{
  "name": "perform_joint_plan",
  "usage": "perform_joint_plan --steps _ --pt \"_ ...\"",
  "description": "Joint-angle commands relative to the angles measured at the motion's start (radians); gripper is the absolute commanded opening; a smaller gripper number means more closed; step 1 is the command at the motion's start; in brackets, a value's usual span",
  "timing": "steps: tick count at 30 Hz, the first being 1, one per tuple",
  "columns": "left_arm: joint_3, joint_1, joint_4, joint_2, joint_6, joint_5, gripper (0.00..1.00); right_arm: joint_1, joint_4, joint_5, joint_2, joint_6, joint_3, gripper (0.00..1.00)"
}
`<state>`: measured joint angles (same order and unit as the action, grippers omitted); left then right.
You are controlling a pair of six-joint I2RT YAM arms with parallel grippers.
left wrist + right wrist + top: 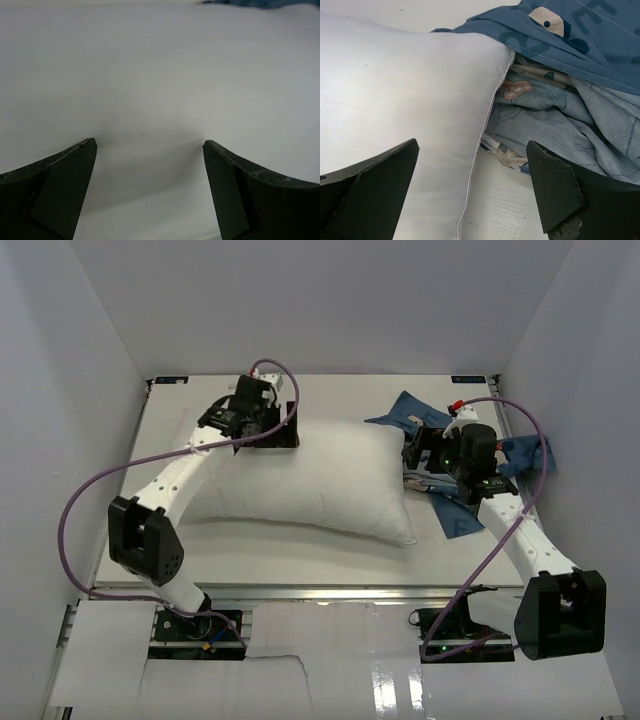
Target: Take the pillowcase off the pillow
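Top external view shows the pillow (pixel 310 485) lying bare across the middle of the table (pixel 280 552). It is plain white, plump and smooth, with its long side running left to right. The pillowcase (pixel 528 454) is off it, crumpled in a heap against the pillow's right end. The fabric is blue, printed with cartoon faces and darker blue letters, and its paler inner side shows in the folds. The left gripper (pixel 150 145) stands above the pillow near the middle of its far side, jaws wide apart with nothing between them and white fabric just beneath. The right gripper (pixel 472 145) hovers where the pillow's seamed edge meets the pillowcase, jaws likewise spread wide and holding nothing.
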<state>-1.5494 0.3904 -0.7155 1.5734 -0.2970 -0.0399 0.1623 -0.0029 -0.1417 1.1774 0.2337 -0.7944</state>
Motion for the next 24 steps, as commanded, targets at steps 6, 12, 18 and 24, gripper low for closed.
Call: perform_joint_plan --steps 6,12,18,24 --pt "0.164 0.038 -0.041 0.119 -0.082 0.250 0.76 0.003 0.004 0.019 -0.039 -0.025 0.001 0.95" --pt "0.141 -0.076 -0.001 -0.019 -0.175 0.269 0.00 0.003 0.004 0.016 -0.045 -0.025 0.011 0.95" --pt "0.054 -0.317 0.053 -0.202 -0.258 0.146 0.00 0.003 -0.052 0.082 -0.002 -0.039 -0.008 0.96" --pt "0.060 -0.328 0.049 -0.184 -0.306 0.126 0.00 0.002 -0.014 0.114 0.066 -0.036 -0.022 0.98"
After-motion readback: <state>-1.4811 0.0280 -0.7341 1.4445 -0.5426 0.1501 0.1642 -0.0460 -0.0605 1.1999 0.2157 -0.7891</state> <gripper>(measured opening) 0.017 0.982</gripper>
